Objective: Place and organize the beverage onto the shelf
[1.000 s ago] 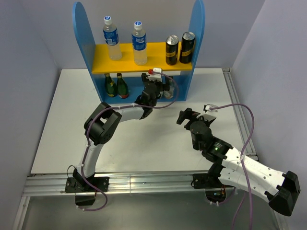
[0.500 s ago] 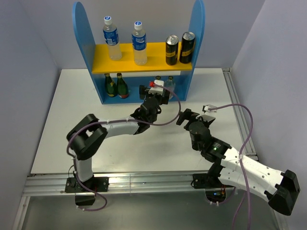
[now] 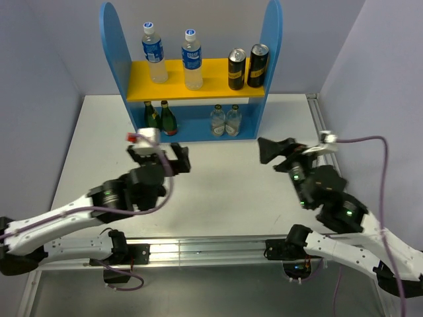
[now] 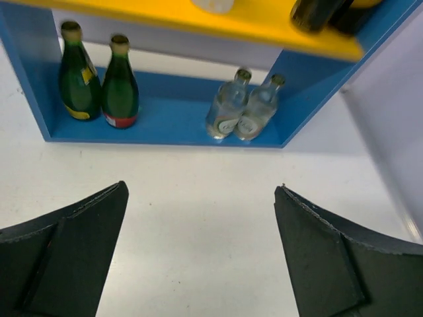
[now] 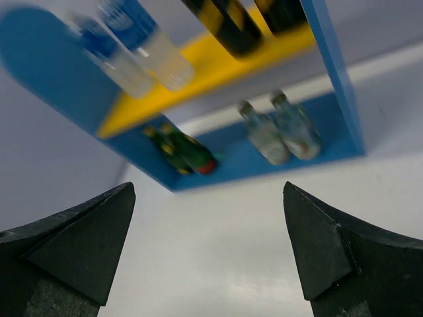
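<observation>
The shelf [image 3: 114, 39] stands at the back of the table. Two blue-labelled bottles [image 3: 153, 53] stand on its yellow board [image 3: 215, 82]. On the blue base [image 4: 172, 119] are two green bottles [image 3: 152, 116] at the left and two short clear bottles [image 3: 225, 120] at the right, touching each other. My left gripper [image 3: 160, 155] is open over the bare table, well in front of the shelf. My right gripper [image 3: 276, 146] is open too, to the right and also short of the shelf. Both wrist views show wide jaws [image 4: 201, 187] [image 5: 208, 185] with nothing between them.
Two black-and-gold cans [image 3: 248, 66] stand on the right of the yellow board. Pale walls close in left, right and behind. A metal rail [image 3: 322, 139] runs along the table's right edge. A purple cable [image 3: 380, 165] arcs over the right arm.
My left gripper has drawn back from the shelf's lower level to the table's front left, leaving the short clear bottles standing. The right arm has swung to the right.
</observation>
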Motion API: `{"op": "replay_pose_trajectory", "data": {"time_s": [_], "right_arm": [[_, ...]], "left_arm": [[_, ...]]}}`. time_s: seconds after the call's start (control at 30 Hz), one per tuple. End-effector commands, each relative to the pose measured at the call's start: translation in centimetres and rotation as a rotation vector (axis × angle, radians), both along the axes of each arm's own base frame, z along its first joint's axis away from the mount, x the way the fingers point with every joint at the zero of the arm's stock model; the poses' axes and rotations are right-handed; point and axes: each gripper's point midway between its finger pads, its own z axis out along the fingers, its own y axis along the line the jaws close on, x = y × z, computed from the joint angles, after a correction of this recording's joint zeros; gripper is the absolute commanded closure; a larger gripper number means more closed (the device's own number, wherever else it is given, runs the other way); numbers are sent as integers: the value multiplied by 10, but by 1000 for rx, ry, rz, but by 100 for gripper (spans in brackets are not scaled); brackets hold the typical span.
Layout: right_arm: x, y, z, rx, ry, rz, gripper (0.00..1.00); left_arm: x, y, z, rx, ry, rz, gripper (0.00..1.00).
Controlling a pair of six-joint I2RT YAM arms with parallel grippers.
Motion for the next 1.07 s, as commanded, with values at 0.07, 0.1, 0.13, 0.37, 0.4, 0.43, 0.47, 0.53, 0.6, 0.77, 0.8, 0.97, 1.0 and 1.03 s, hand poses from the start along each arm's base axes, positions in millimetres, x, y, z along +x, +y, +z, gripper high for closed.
{"op": "replay_pose_trajectory", "data": {"time_s": [0.07,0.1,0.13,0.37,0.4,0.43,0.47,0.53,0.6,0.77,0.8,0.97,1.0,1.03], "right_arm": [[-33,-4,79,-26,-101,184,0],[-36,-5,86,-26,-109,196,0],[-41,-8,101,-15,-133,211,0],[-49,-16,120,-22,-160,228,0],[-50,-16,121,-18,-164,235,0],[-50,-15,120,-24,-164,238,0],[-51,-15,120,-25,-165,244,0],[-51,-13,119,-34,-163,249,0],[-50,-13,118,-42,-155,247,0],[-48,-13,118,-51,-156,241,0],[-47,-12,117,-53,-153,239,0],[-43,-12,114,-67,-146,222,1],[-43,-7,111,-69,-147,235,0],[-46,-6,111,-84,-171,260,0]], "left_arm": [[-30,74,61,-93,-51,21,1],[-33,81,66,-102,-56,22,1],[-34,87,74,-122,-67,23,1],[-41,115,96,-157,-108,35,1],[-41,116,96,-157,-108,38,1],[-41,117,95,-151,-106,41,1],[-41,117,94,-149,-106,46,1],[-41,117,93,-152,-106,49,1],[-41,117,92,-148,-106,46,1],[-40,119,91,-141,-109,56,1],[-40,119,91,-141,-109,57,1],[-41,111,89,-112,-115,9,1],[-40,110,88,-117,-116,13,1],[-41,109,89,-141,-118,10,1]]}}
